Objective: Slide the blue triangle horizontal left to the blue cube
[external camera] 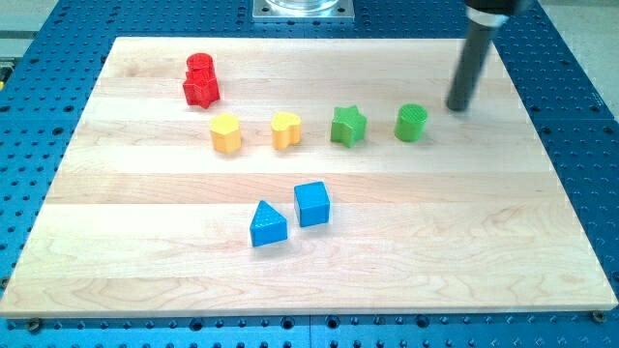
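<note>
The blue triangle (268, 224) lies on the wooden board, below the middle. The blue cube (312, 204) sits just to its right and slightly higher in the view, nearly touching it. My tip (456, 107) is at the view's upper right, just right of the green cylinder (411, 123), far from both blue blocks.
A red cylinder (199, 66) and a red star (201, 90) sit at the upper left. A yellow block (225, 133), a yellow heart (285, 130) and a green star (348, 126) form a row across the middle. The board (116, 242) rests on a blue perforated table.
</note>
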### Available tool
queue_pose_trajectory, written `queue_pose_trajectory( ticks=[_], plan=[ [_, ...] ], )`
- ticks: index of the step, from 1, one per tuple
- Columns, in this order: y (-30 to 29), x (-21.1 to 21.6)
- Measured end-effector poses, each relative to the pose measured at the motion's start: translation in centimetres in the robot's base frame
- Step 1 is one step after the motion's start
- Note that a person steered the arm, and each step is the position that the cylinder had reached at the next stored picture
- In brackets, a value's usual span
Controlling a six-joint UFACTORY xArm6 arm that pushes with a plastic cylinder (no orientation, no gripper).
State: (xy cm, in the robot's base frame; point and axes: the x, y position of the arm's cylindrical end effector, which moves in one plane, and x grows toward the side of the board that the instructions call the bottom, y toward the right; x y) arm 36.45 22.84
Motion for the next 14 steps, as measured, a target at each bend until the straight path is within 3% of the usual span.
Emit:
queue_pose_trajectory(
  ticks=[1,2,5,7,8,10,12,13,14],
  plan=[
    [-0.2,6.8],
    [-0.7,8.0],
    [-5.0,8.0],
    [2.5,8.3],
    [6.8,6.4],
    [8.1,5.4],
    [-5.8,12.4],
    [-17.0,16.9],
    [-22.6,17.5]
  ],
)
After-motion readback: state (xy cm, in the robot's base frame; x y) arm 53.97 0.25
